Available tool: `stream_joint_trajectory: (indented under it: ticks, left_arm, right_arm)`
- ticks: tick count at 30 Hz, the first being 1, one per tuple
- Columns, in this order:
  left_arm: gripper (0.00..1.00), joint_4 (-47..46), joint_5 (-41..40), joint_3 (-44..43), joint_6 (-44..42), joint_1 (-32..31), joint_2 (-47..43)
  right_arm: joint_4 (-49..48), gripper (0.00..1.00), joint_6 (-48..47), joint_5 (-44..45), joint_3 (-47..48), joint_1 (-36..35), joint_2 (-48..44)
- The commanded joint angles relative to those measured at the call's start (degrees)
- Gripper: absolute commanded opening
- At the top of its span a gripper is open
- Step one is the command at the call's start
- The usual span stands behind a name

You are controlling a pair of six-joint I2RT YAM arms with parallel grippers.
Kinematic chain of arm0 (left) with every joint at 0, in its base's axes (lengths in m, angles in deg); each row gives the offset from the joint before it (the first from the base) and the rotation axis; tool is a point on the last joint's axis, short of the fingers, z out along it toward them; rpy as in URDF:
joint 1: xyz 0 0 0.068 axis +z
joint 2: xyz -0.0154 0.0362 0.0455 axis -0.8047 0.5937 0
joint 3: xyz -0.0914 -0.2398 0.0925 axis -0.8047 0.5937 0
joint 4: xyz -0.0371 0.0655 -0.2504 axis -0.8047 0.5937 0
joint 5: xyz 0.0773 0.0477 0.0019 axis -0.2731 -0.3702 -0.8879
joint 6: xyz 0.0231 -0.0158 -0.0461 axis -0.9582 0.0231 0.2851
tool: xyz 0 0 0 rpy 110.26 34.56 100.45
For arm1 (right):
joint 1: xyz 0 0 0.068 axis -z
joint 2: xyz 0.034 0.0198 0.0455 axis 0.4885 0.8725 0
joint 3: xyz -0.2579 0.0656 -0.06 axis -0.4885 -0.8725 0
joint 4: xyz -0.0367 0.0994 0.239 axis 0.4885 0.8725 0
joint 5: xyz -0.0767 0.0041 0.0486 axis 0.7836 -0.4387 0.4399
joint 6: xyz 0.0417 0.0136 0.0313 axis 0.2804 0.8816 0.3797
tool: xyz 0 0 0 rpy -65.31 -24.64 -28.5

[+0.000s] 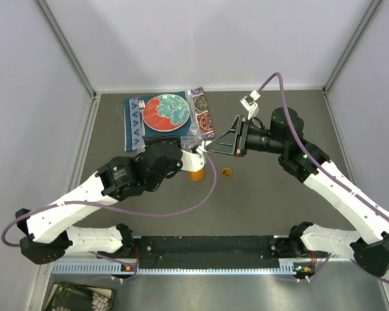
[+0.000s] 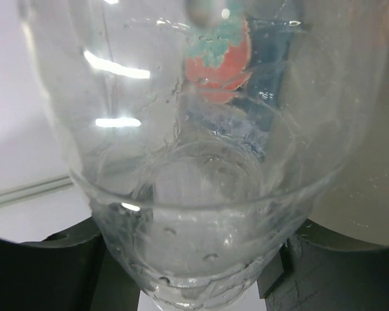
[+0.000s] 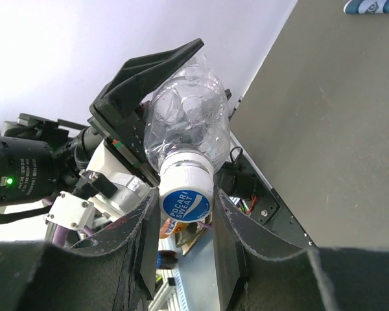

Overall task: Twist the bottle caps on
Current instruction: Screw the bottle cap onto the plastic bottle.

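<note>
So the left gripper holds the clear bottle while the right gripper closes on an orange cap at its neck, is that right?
Not quite: the cap is white with a blue top, not orange. The right wrist view shows the right gripper closed on it at the neck. The left gripper does hold the clear bottle.

Clear bottle (image 3: 185, 123) in black left hand (image 1: 194, 153); white cap (image 3: 188, 175) (blue printed top) in black right hand (image 3: 187, 206). Near left hand: orange bottle (image 1: 196, 174), amber cap (image 1: 227, 172). Beyond: red-teal plate (image 1: 165, 113), navy patterned mat (image 1: 132, 124). Grey-brown desk (image 1: 272, 201).
</note>
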Motion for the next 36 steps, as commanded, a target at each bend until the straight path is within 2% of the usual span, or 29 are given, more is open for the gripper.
stream_joint_trajectory:
  ticks: [1,6,11,18,25,28,36]
  left_arm:
    - [0.44,-18.7,-2.9,-0.7,2.2,-0.1,-1.6]
    - [0.43,-17.1,-1.7,0.0,3.6,-0.2,-1.9]
    - [0.43,-14.1,1.0,-3.2,8.2,-0.1,-1.0]
    - [0.41,-12.4,3.7,-3.9,12.1,-0.1,-0.1]
    - [0.4,-11.0,5.4,-4.7,14.5,0.0,0.0]
    - [0.4,-10.2,7.4,-5.8,16.1,0.0,0.8]
    - [0.4,-9.3,9.4,-7.8,18.3,0.0,1.8]
  right_arm:
    - [2.8,0.11,2.9,-5.2,-1.0,-1.1,2.1]
    - [2.8,0.18,2.1,-5.0,1.3,-1.0,2.5]
    - [2.9,0.2,0.7,-5.4,3.1,-1.6,3.3]
    - [4.0,0.31,-1.5,-4.7,7.4,-2.4,3.7]
    - [6.9,0.35,-5.6,-4.6,15.4,-2.9,6.2]
    - [9.2,0.42,-9.0,-3.9,19.6,-4.0,7.7]
    - [12.7,0.46,-12.3,-3.1,28.1,-4.5,11.2]
